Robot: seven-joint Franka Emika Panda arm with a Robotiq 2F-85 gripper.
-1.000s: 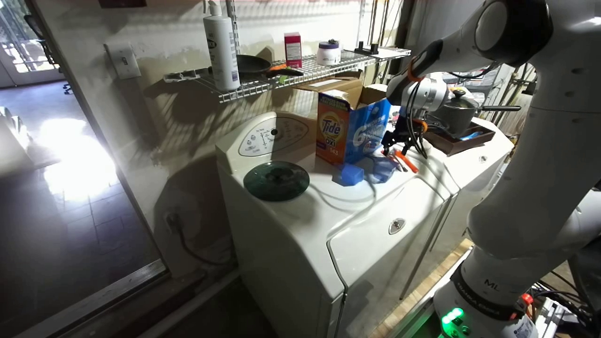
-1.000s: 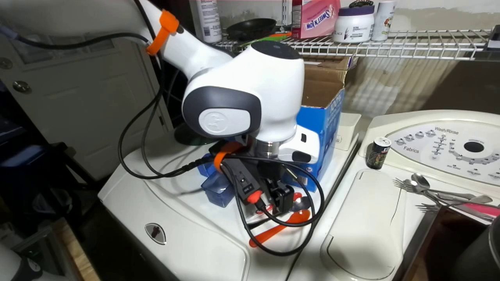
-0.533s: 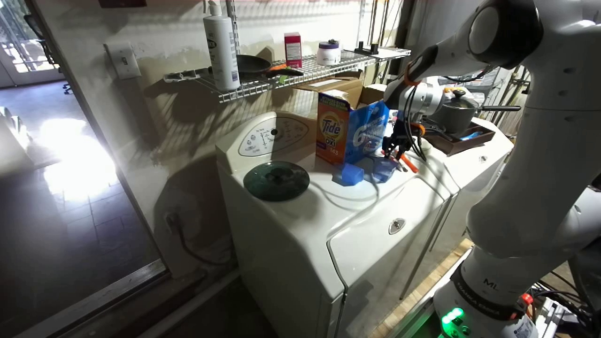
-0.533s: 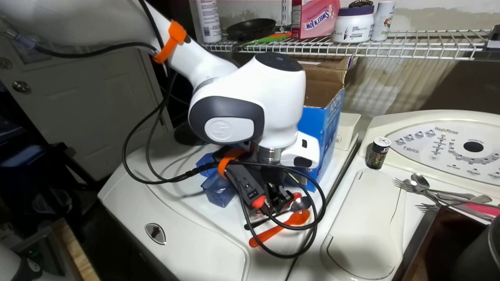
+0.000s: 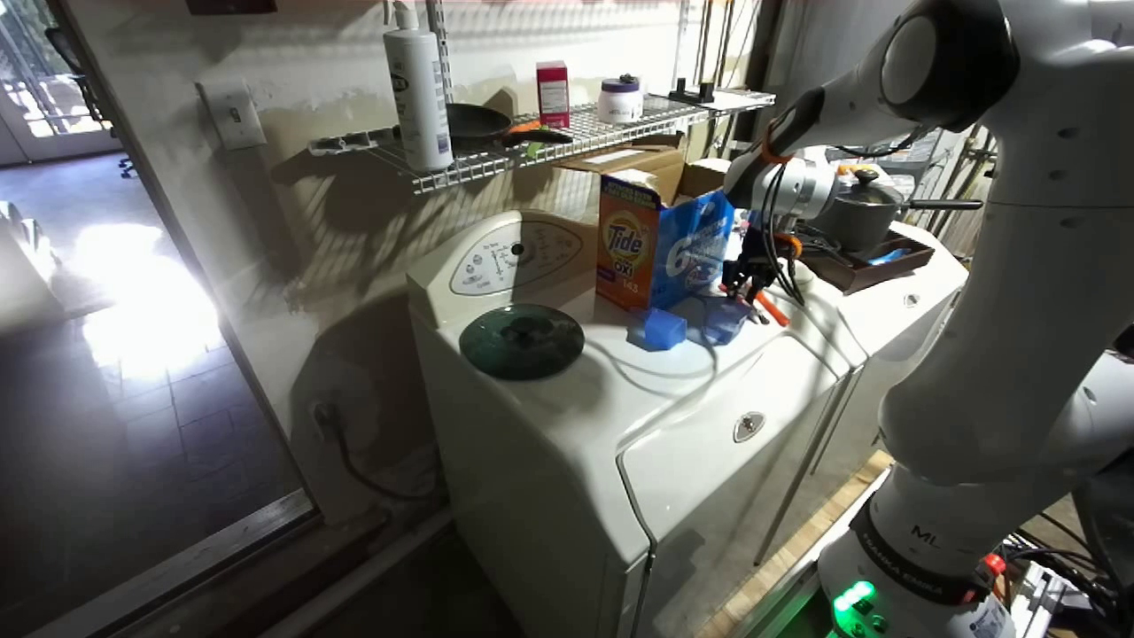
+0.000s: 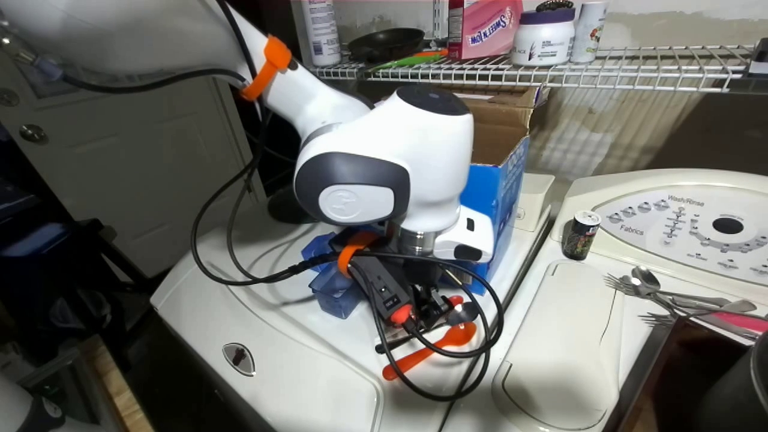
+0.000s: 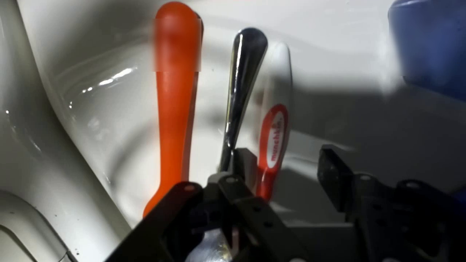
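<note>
Gripper spread with nothing held, red-and-white spoon on the white appliance top seemingly between its fingers; I'd centre on it before closing, leaving the metal spoon out.

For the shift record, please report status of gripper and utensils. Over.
Gripper open. Munchkin utensil ungripped, seen between the jaws. Possibly in the way: metal spoon, close alongside.

White arm (orange straps), black hand, cables.
</note>
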